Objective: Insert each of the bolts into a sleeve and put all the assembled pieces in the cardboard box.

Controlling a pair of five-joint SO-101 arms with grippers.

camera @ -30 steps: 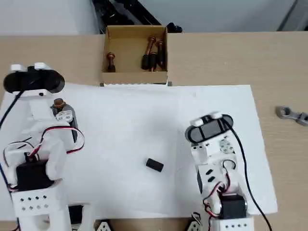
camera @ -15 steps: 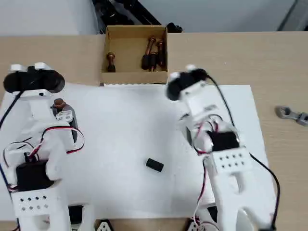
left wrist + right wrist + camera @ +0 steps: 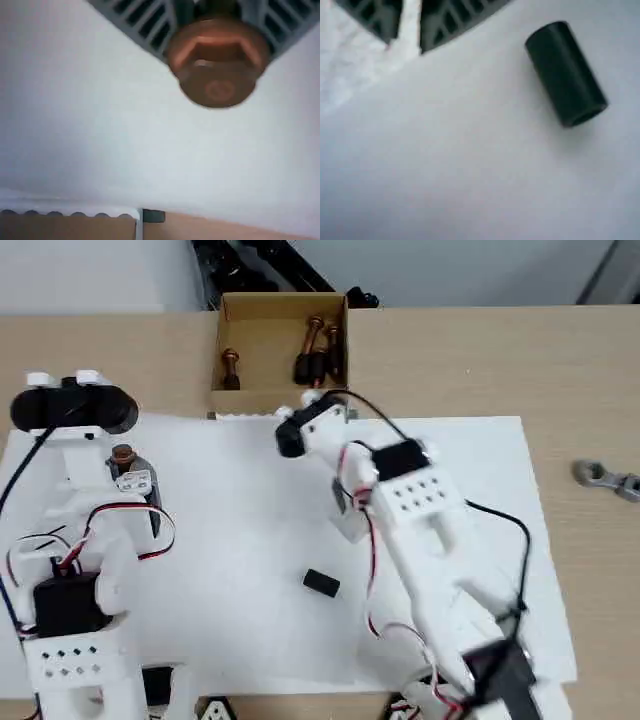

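Change: my right gripper point(image 3: 405, 47) swung out over sleeve point(image 3: 566, 74), for pickup; its state, I cannot tell.
Left gripper point(image 3: 215, 15): clamped on bolt point(image 3: 216, 62).

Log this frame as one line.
left gripper: shut on bolt | right gripper: over white sheet | sleeve: lying loose on white sheet | cardboard box: four assembled pieces inside

Bright, even light from above; the white sheet point(image 3: 250, 500) looks nearly washed out, the sleeve point(image 3: 566, 74) casts a faint soft shadow, the bolt point(image 3: 216, 60) shows a dull sheen
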